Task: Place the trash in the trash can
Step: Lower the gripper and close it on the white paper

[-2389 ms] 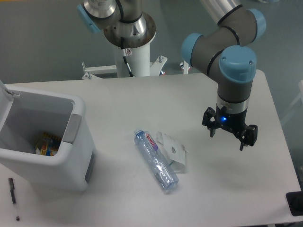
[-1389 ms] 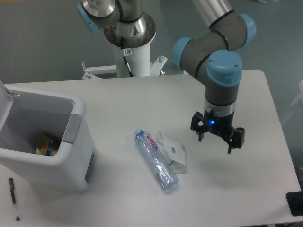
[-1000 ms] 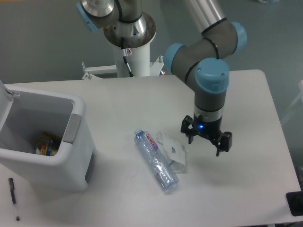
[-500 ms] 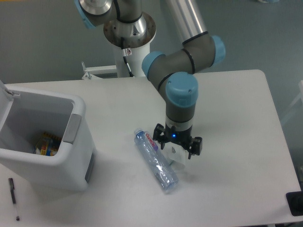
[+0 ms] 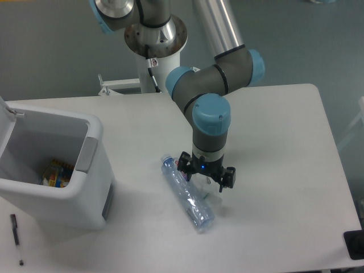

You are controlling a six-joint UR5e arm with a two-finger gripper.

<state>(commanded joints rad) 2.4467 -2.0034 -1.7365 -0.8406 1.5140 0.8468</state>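
White table (image 5: 284, 125) under me. My claw (image 5: 206, 176) hangs wide open right above the paper wrapper (image 5: 211, 195), just beside the squashed bottle (image 5: 187, 196). Both lie on the table, well apart from the open trash can (image 5: 85, 193).

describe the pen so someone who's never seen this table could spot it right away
Start at the big white trash can with its lid open at the table's left end. Just in front of it, by the table's near left corner, lies the pen, apart from the bin. It is thin, black and stick-like, unlike the clear crushed bottle out in the table's middle under the gripper.
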